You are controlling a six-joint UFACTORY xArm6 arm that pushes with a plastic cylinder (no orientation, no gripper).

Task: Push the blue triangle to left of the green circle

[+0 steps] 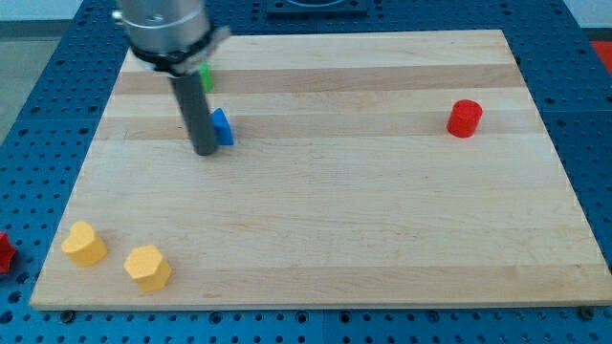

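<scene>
Broadly, the wooden board [382, 220] fills most of the view, lying on a blue perforated table [38, 86] that shows around its edges. Over the board's upper left hangs the arm's grey housing [164, 29], and from it the dark rod [194, 110] comes straight down. My tip [206, 151] rests on the wood, with the blue triangle [222, 127] directly against the rod's right side, touching or all but touching; the rod covers the triangle's left part. I carry no fingers or jaws, so nothing is clasped: the rod only stands beside the block.

A green block [206, 76], largely hidden behind the rod and housing, sits just above the blue triangle, near the board's top edge; its shape cannot be made out. Both blocks lie fairly close to the board's left edge, with a strip of bare wood between them and that edge.

Toward the view's right, a red cylinder [465, 118] stands well apart from everything else, not far from the right edge. At the lower left corner sit two yellow blocks: a yellow heart-like block [84, 243] and, just right of it, a yellow hexagon [147, 267], both near the bottom edge. A sliver of another red piece [4, 252] shows off the board at the view's left border. The board's middle and lower right are plain wood.
</scene>
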